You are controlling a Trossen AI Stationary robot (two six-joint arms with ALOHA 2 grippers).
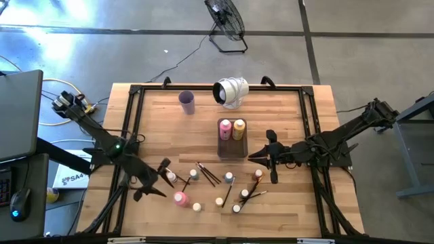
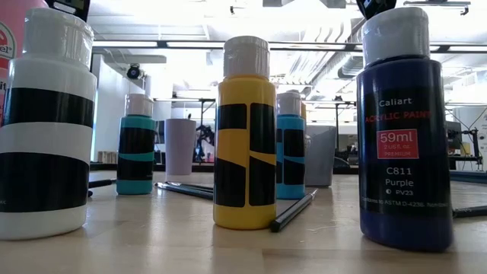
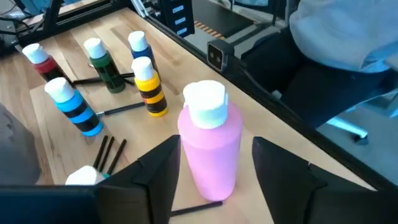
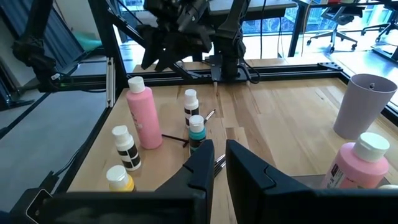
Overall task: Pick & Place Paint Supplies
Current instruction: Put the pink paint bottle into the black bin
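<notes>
Standing upright on the worktop [image 1: 285, 108] near its front-left edge, the large pink paint bottle [image 3: 210, 144] is sitting just ahead of the two spread fingers of the left hand [image 3: 214, 177], its long axis vertical and its white cap at the top. Neither finger appears to be pressing on the bottle; a gap is showing on each side, so the left hand is reading as open and short of it, not gripping. The right hand [image 4: 219, 163] is hovering well apart near the worktop's middle, fingers nearly closed and holding nothing, with the grey tray [image 1: 232, 148] lying beside it. The left arm is clearly the nearer one.
</notes>
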